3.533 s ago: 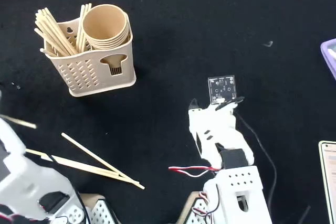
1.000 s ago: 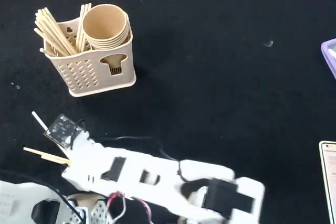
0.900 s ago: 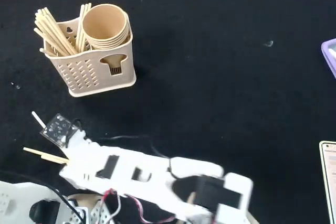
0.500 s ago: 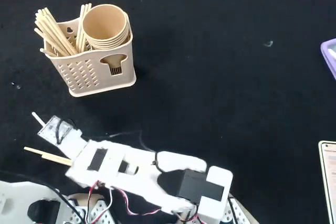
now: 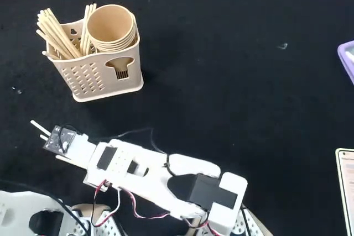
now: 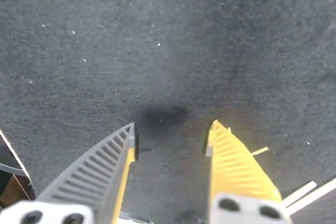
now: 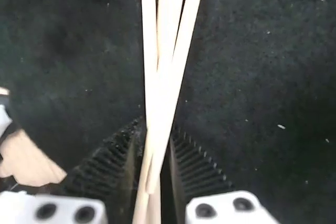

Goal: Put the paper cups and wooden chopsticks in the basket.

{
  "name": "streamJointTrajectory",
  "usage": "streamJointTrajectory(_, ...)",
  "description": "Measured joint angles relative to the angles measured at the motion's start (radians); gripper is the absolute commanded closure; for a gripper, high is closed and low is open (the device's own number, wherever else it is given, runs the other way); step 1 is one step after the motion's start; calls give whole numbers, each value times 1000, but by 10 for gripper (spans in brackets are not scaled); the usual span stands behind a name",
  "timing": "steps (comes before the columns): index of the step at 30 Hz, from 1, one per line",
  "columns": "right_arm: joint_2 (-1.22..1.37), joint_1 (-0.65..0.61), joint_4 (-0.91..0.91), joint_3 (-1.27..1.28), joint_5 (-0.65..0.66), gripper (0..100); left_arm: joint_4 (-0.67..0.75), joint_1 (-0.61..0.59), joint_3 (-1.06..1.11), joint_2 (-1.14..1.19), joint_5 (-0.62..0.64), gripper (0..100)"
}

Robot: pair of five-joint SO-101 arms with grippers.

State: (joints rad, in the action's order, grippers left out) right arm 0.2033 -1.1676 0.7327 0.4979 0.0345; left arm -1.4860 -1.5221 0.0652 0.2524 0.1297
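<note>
Right wrist view: clamps wooden chopsticks [image 7: 165,51] in right gripper [image 7: 156,127], likely bundled for one carry to basket [image 5: 102,75] at eleven o'clock; holds left gripper [image 6: 172,127] wide, empty.

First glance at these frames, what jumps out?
The right arm lies stretched across the near side of the table, and the right gripper is shut on a bundle of chopsticks near the left edge. At the far left, the basket already holds stacked paper cups and a sheaf of sticks. The left gripper hangs open over the black table.
</note>
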Motion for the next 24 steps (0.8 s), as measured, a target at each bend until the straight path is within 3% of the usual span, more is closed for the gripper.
streamJointTrajectory(7, -68, 118, 137, 40, 138, 988, 0, 0, 0, 0, 0, 777)
streamJointTrajectory(14, -330, 302, 107, 307, 319, 985, 0, 34, 2, 3, 0, 777)
streamJointTrajectory(21, -374, 338, 81, 374, 374, 756, 0, 146, 77, 3, -2, 777)
streamJointTrajectory(24, -374, 344, 81, 361, 325, 758, 0, 150, 78, 2, -37, 777)
